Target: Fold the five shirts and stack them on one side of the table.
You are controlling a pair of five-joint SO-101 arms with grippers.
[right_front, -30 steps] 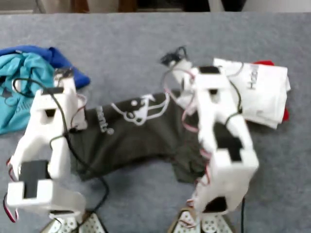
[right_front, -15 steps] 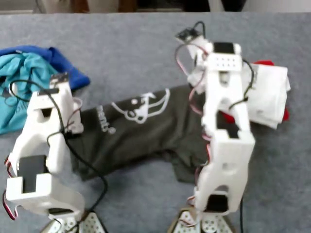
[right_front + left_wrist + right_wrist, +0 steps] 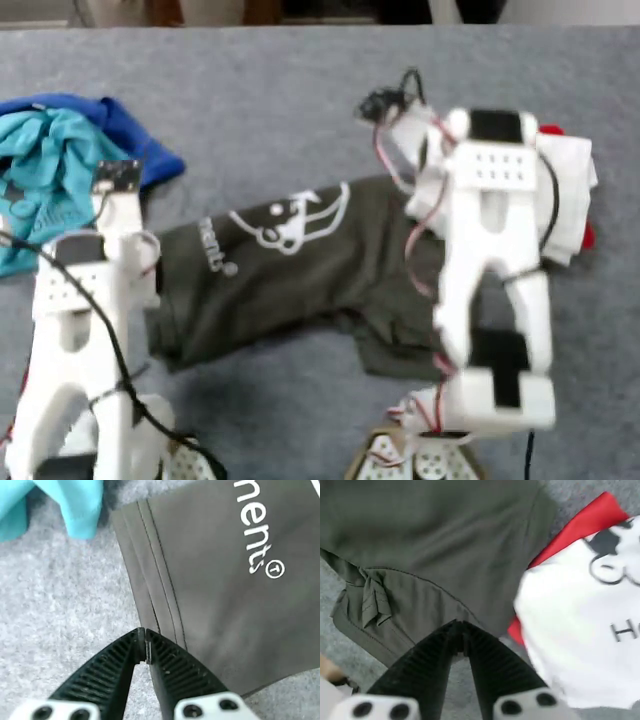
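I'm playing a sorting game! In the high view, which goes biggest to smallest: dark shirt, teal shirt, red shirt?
1. Biggest: dark shirt.
2. Next: teal shirt, partly cut off at the picture's edge.
3. Smallest: red shirt, mostly hidden under the white shirt.

Left arm (image 3: 78,330): rises from base at near edge, links stretched forward, wrist at far end, pointing down. Left jaws: tips pressed together, nothing between them. Right arm (image 3: 492,250): base near centre, links raised high, wrist turned toward left arm. Right jaws: tips together, pointing down, nothing gripped.
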